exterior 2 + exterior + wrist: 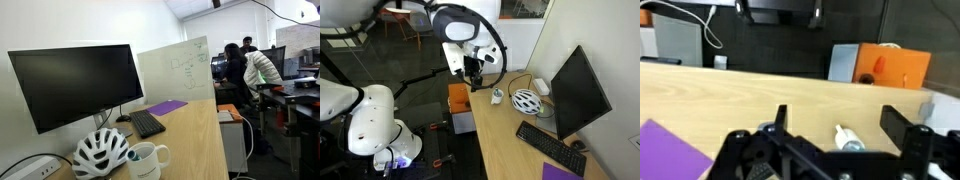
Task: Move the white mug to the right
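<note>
The white mug (pixel 497 96) stands on the wooden desk (pixel 505 140) next to the white bicycle helmet (pixel 525 100). In an exterior view the mug (pixel 147 160) is in front of the helmet (pixel 100 153), with its handle towards the desk's open side. My gripper (pixel 472 70) hangs in the air above the desk's edge, up and to the left of the mug, apart from it. In the wrist view the gripper (pixel 838 125) is open and empty. The mug shows there.
A black monitor (pixel 75 85), a keyboard (pixel 147 123) and a purple notebook (pixel 167 106) are on the desk. An orange box (pixel 458 97) sits beside the desk edge. The white mug stands on the desk (pixel 740 95) below the fingers.
</note>
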